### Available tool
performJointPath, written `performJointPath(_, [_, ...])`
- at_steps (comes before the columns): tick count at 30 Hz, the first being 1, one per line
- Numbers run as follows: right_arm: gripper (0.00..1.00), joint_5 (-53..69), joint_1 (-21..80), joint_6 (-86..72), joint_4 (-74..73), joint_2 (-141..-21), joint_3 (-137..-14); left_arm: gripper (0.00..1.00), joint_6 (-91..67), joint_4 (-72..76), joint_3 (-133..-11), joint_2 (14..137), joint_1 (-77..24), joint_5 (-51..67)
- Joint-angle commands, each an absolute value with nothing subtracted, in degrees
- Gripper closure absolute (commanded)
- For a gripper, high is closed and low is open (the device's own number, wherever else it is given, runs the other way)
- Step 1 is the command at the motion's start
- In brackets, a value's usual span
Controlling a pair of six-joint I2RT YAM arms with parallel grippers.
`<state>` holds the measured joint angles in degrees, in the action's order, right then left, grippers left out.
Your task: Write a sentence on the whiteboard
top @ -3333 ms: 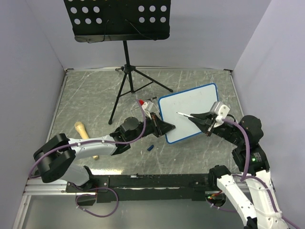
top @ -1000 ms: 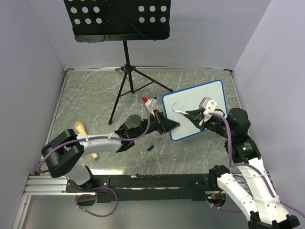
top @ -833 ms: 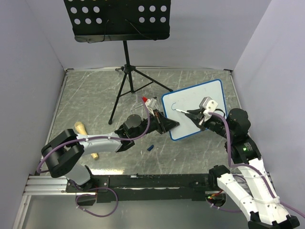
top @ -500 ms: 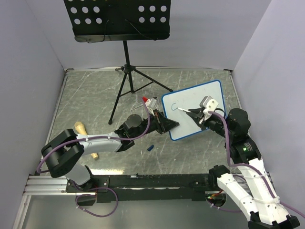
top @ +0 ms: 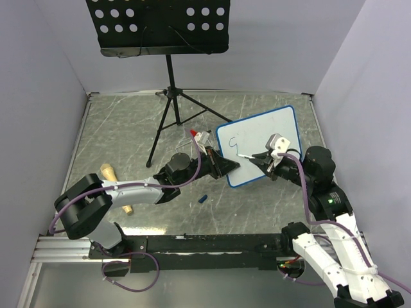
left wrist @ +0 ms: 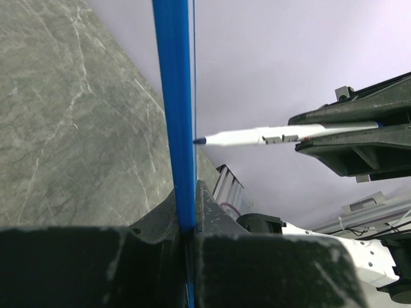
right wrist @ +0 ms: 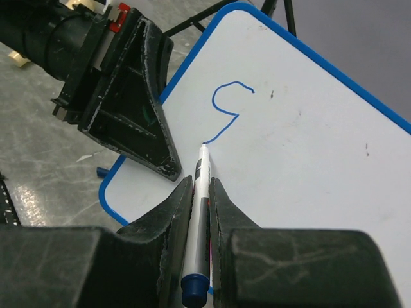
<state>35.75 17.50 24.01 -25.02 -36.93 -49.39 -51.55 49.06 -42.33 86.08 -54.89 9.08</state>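
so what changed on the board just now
A curved blue stroke has appeared on the whiteboard, blank before; the marker tip sits at its lower end, and the right arm has reached in closer. The right gripper stays shut on the marker, the left gripper on the board's edge; music stand unmoved.

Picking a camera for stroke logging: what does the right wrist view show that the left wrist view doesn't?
Right wrist only: the whiteboard face-on, with one blue S-shaped stroke and the marker tip at its lower end.
Left wrist only: the board edge-on, just its blue frame, with the tip right at the face from the side; no writing visible.
Both: the marker held by the right gripper, and the left gripper with jaws clamped on the board's frame.
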Motion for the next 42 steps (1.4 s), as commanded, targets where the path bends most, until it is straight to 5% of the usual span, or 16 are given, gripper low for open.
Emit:
performJointPath(1, [1.0, 38.23, 17.93, 23.47, -25.85, -37.7, -51.15, 0.99, -51.24, 61.17, -43.15, 82.09, -55.2, 10.37])
performJointPath(42, [1.0, 40.6, 13.97, 21.44, -20.39, -38.85, -56.6, 0.99, -52.38, 62.05, -40.43, 80.77, -54.23, 12.04])
